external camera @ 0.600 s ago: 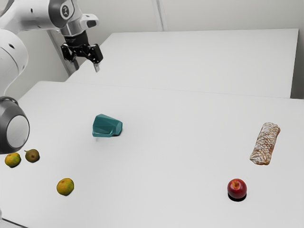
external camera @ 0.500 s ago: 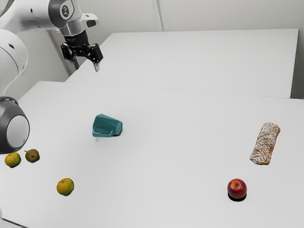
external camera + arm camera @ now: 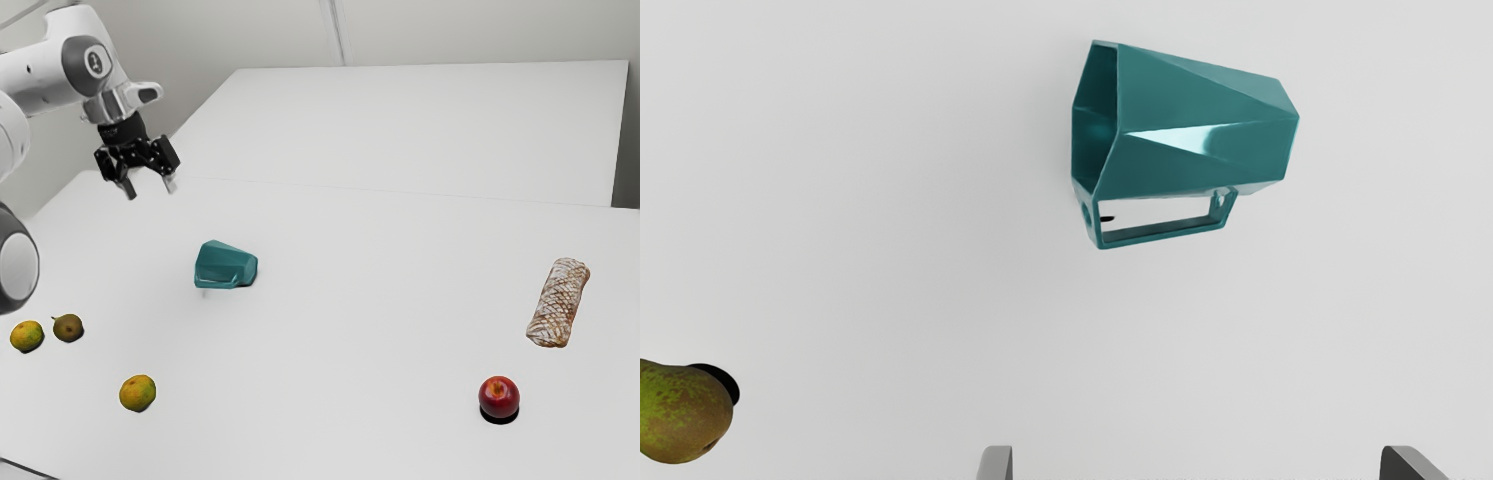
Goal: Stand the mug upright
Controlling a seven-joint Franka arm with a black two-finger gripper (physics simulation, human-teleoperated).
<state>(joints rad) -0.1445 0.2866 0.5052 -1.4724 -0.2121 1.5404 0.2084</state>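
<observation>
The gripper point(image 3: 149, 188) is held raised, its fingers point(image 3: 998, 464) parted and nothing clasped between them. On the table point(image 3: 350, 320) the mug point(image 3: 1193, 133) is tipped on its side, lower than the gripper and off toward the exterior view's right. Its long axis is set nearly along the line from finger to finger — so a wide turn of the wrist is probably needed before the body can be pinched across. The mouth point(image 3: 1098, 130) is pointed toward the exterior view's left; the handle point(image 3: 1166, 233) is set on the fingers' side — likely to be bumped.
</observation>
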